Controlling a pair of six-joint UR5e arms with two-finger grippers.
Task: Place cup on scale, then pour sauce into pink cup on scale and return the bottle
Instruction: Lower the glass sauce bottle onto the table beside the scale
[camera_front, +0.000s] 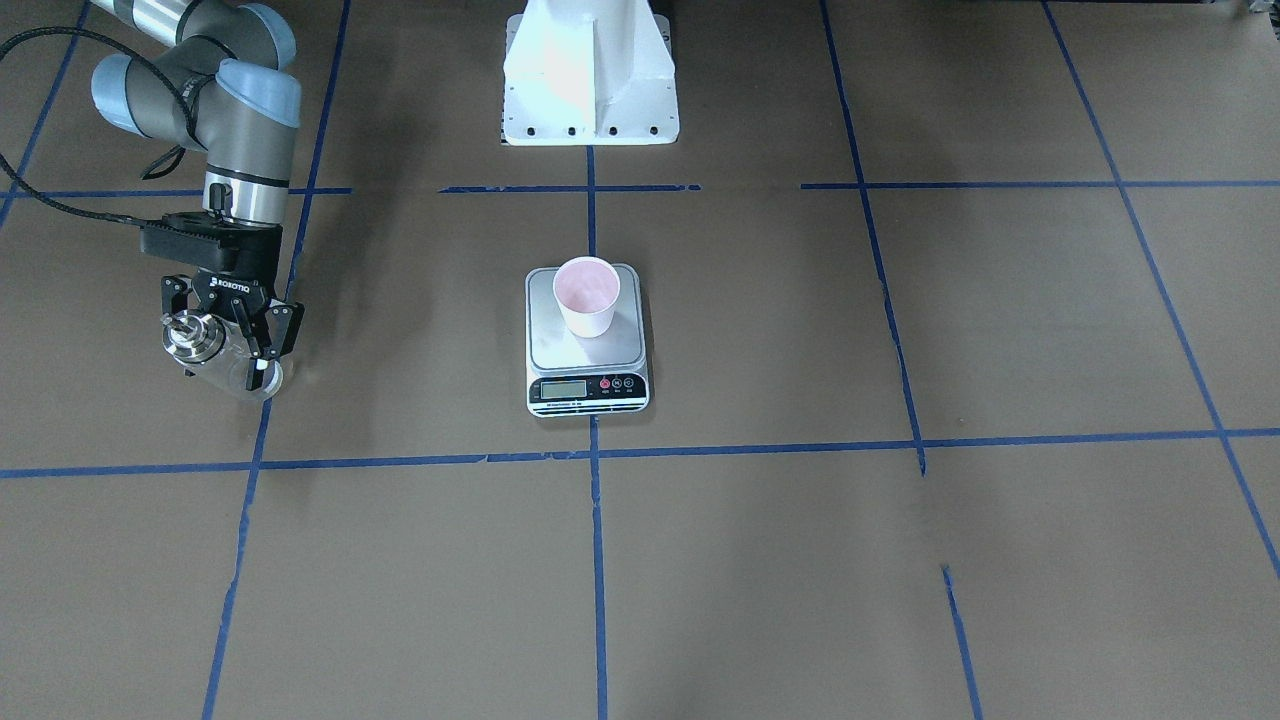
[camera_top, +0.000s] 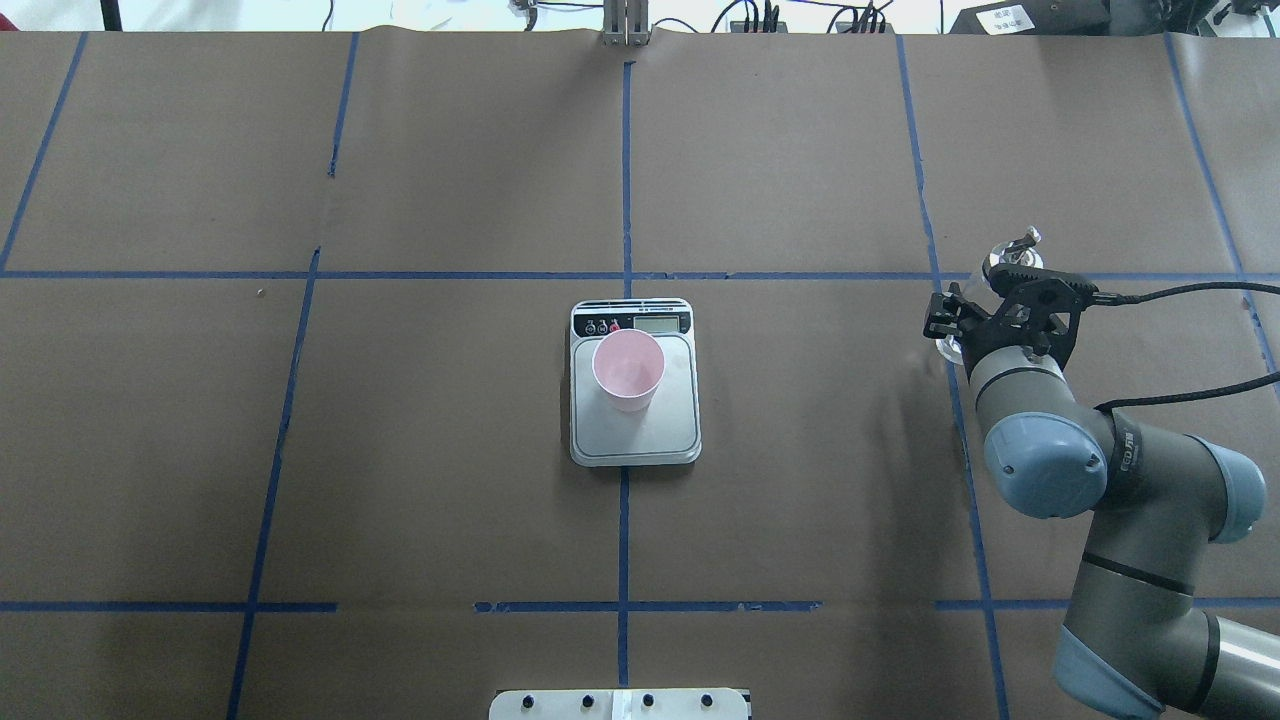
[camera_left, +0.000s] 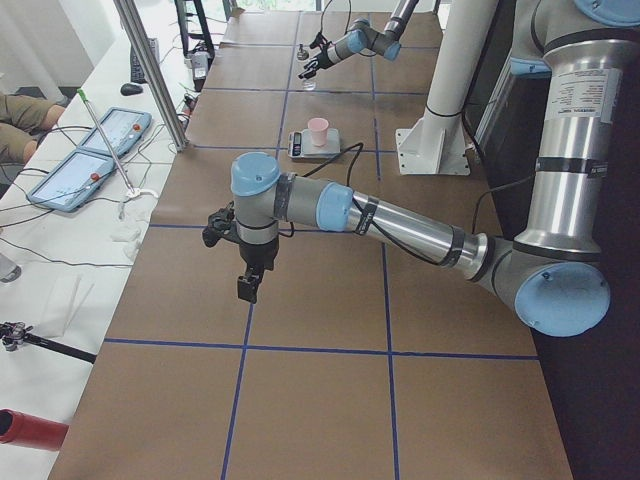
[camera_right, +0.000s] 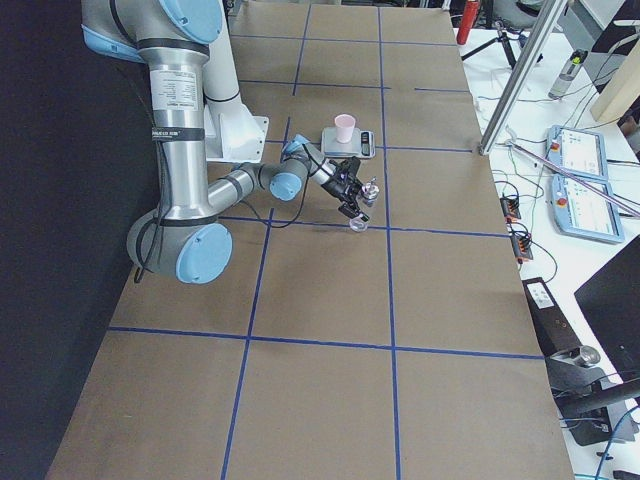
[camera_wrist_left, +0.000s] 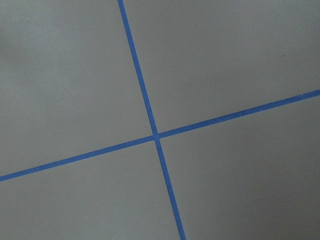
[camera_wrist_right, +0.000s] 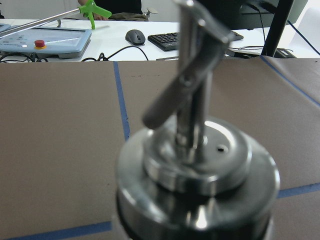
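Brown paper covers the table (camera_top: 450, 450), and blue tape (camera_top: 625, 150) marks it into large squares. Taking 12 o'clock as straight out from my base, a white desk runs along the 12 o'clock edge with a keyboard (camera_wrist_right: 185, 40), a mouse (camera_wrist_right: 135, 36) and a pendant (camera_wrist_right: 45, 40) on it. My white pedestal (camera_front: 590, 80) stands at 6 o'clock from the scale (camera_top: 634, 440).

My right claw (camera_front: 222, 335) is at 3 o'clock from the scale, well apart from it. Its black fingers (camera_front: 272, 335) are closed partway around the body of the bottle (camera_front: 250, 378), just below the cap. I cannot tell whether the bottle's base touches the paper. My left claw (camera_left: 247, 288) hangs far off at 9 o'clock, over a crossing of tape lines. I cannot tell how wide it stands.

The bottle is a clear glass cylinder with a shiny, stepped metal cap and a thin spout with a flap. The scale is flat with a white body, a square brushed-steel plate and rounded corners. Its display and round buttons are at its 12 o'clock end. The cup (camera_front: 587, 295) stands upright on the plate toward that end. It is pale pink paper, tapered, with a smooth rim.
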